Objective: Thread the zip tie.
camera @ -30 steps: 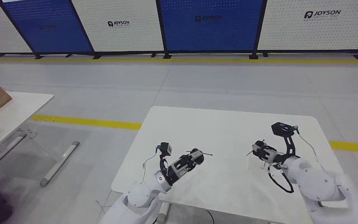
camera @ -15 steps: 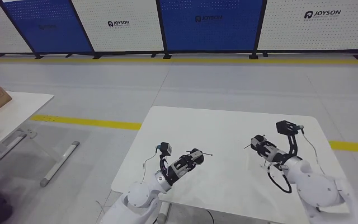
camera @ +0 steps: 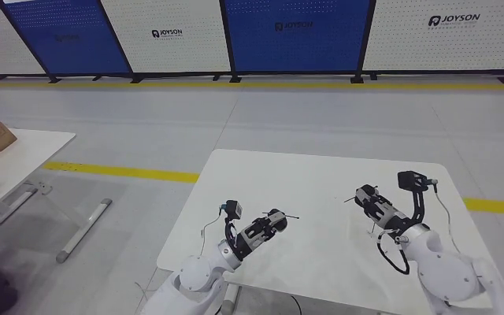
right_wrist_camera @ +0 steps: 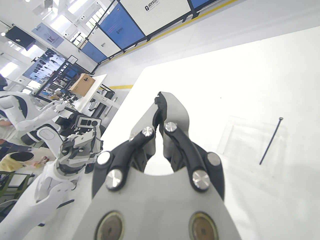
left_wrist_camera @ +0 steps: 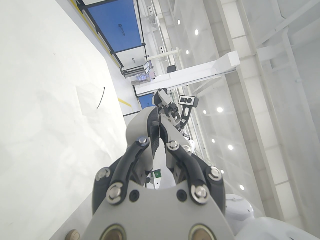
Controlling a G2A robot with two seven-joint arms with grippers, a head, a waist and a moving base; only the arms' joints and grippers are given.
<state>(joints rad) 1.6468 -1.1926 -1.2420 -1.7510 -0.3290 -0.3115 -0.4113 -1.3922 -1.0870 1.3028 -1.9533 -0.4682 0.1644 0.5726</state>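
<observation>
Right end effector (camera: 362,195) (closed, as is left end effector (left_wrist_camera: 157,123)) has risen a little; zip tie (right_wrist_camera: 270,141) lies unthreaded.

- You get bright, even light in every view; it comes from round ceiling lamps (left_wrist_camera: 220,109), which show in the left wrist view.
- The table (camera: 315,181) glares near white, and in the left wrist view its surface almost washes out.
- Shadows are soft and faint: the loose zip tie (right_wrist_camera: 270,141) casts hardly any on the table.
- Both wrist views bend straight lines towards their edges; the wall panels (right_wrist_camera: 155,8) curve and lean.
</observation>
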